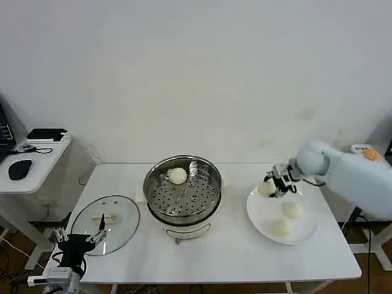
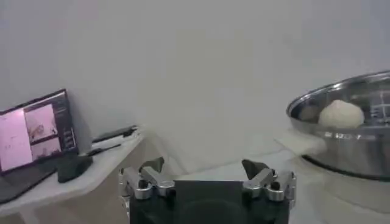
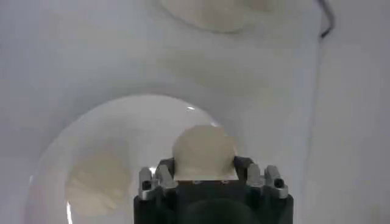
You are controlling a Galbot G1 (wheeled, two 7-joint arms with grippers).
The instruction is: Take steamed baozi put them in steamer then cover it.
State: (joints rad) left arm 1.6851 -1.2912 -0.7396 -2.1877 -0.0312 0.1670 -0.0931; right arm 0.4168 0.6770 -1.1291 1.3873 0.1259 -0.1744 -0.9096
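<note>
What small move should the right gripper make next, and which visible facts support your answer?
Probably carry its bun across to the steamer. The right gripper is shut on a baozi above the plate, and the perforated tray holds one bun with room left.

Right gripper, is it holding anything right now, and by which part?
The right gripper is shut on a steamed baozi, pinching its rounded sides above the white plate. The left gripper is open, holding nothing.
</note>
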